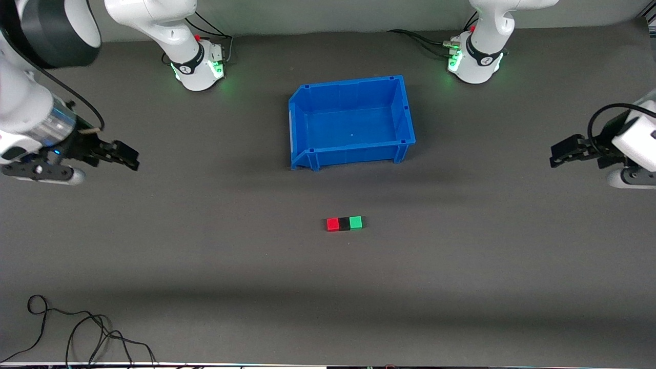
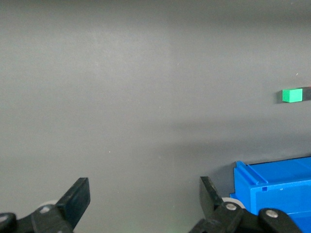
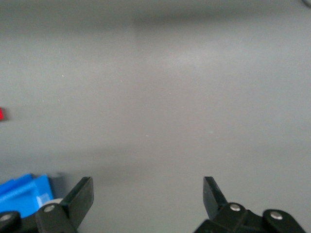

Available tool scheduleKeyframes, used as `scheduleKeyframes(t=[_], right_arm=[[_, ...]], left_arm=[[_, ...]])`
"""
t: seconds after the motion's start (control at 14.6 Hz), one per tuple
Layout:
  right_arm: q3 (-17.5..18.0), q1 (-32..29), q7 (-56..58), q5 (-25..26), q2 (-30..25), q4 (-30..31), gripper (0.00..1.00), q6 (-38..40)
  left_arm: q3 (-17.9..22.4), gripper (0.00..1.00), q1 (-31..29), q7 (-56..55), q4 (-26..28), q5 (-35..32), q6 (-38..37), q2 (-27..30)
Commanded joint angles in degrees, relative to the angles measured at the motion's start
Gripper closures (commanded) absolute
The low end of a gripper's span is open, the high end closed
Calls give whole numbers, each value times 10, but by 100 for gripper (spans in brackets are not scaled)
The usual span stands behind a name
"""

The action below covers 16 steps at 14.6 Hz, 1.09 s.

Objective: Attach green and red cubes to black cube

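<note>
The red cube (image 1: 332, 224), the black cube (image 1: 344, 223) and the green cube (image 1: 355, 222) lie joined in one row on the grey mat, nearer to the front camera than the blue bin (image 1: 307, 110). The black cube is in the middle, the red one toward the right arm's end. My left gripper (image 1: 556, 155) is open and empty over the mat at the left arm's end. My right gripper (image 1: 130, 158) is open and empty over the mat at the right arm's end. The green cube also shows in the left wrist view (image 2: 292, 95), a sliver of the red cube in the right wrist view (image 3: 1, 114).
The blue bin stands open and empty at the table's middle, between the two arm bases; it also shows in the left wrist view (image 2: 277, 191) and the right wrist view (image 3: 22, 194). A loose black cable (image 1: 77, 333) lies near the front edge at the right arm's end.
</note>
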State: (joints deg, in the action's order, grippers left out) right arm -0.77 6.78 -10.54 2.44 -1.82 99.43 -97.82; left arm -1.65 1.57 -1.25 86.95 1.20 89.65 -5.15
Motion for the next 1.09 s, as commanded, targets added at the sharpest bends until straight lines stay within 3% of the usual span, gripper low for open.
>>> scheduleKeyframes(t=[0.0,0.41,0.68,1.02], right_arm=[[4,-19,76,15,-12,-10,0,9],[7,-22,80,4,-20,-17,0,6],[2,-39,99,-39,-14,-18,0,9],[1,-39,105,-35,-8,-19,0,9]], left_arm=[[4,0,3,12,39,-9,15,34],[9,0,-3,18,16,-9,-5,34],[9,0,-2,17,14,-11,-16,33],[9,0,-2,17,14,-14,-15,31]])
